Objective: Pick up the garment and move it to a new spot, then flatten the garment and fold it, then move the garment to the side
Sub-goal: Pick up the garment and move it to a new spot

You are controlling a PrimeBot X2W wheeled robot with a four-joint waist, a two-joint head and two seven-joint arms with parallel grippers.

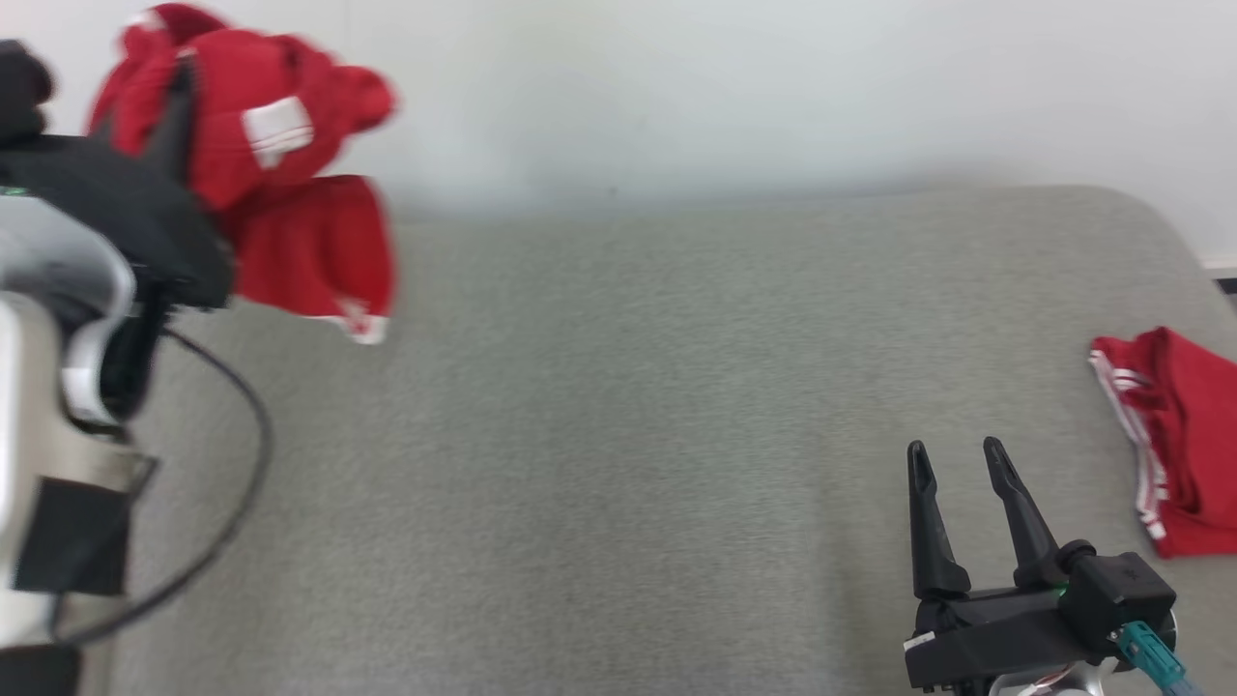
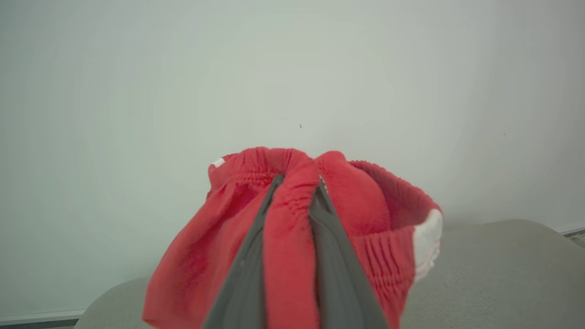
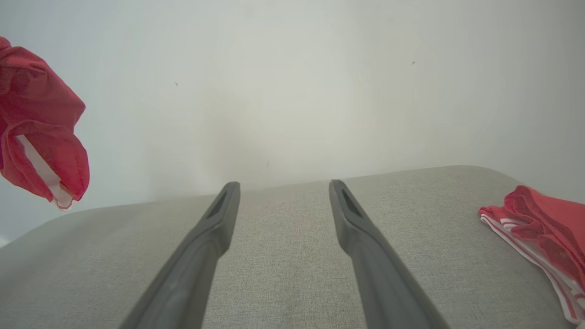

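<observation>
Two red garments are in sight. The red garment (image 1: 280,145) hangs in the air at the upper left of the head view, bunched and blurred, lifted clear of the grey fabric-covered surface (image 1: 628,435) with the pale wall (image 1: 725,87) behind it. The left end effector (image 2: 297,192) is clamped on it. In the left wrist view its two dark fingers (image 2: 247,274) stand close together with a ruched strip of the cloth pinched between them, and the rest of the cloth spills down on either side of them. A gathered elastic waistband (image 2: 256,176) shows near the fingertips, and a white patch (image 2: 427,246) sits at the cloth's right edge in that view. In the right wrist view the same garment shows at the far left, above the far-left corner of the surface.

The left arm's pale forearm (image 1: 39,387) runs along the left edge of the head view, with a black cable (image 1: 256,435) looping beside it.

The right end effector (image 1: 957,449) sits low at the right of the head view, its fingers spread apart and holding nothing, pointing across the surface toward the wall. Whether it touches the surface cannot be told.

The second red garment (image 1: 1193,435), edged with white stripes, lies on the surface at its right side. It is to the right of the right end effector, apart from it, and partly cut off by the frame.
</observation>
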